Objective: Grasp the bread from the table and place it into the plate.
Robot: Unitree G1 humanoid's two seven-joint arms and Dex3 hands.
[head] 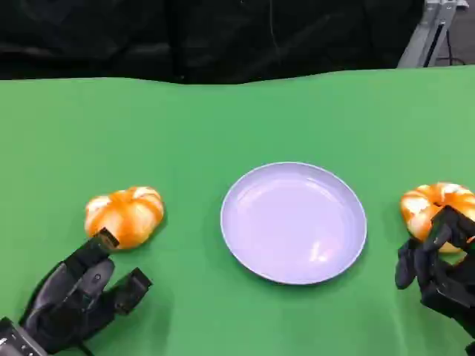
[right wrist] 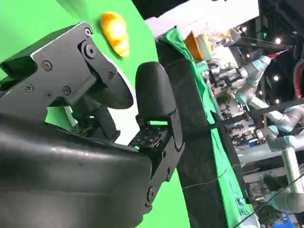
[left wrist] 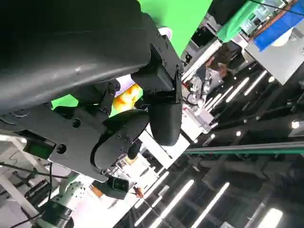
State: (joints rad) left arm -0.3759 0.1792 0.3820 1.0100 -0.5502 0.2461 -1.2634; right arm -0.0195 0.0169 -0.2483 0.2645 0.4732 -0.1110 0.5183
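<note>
Two orange bread rolls, one (head: 125, 215) left and one (head: 438, 210) right of the pale plate (head: 294, 222) on the green bench (head: 223, 126). Left hand (head: 82, 293) nearly closed, holding nothing, fingertip at the left roll; right hand (head: 441, 263) against the right roll, grip unclear. No legible writing.

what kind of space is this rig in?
Likely a robotics lab or demo hall. The green-covered table has a black backdrop behind it, the right wrist view shows other robot arms nearby, and the left wrist view shows long ceiling strip lights overhead.
</note>
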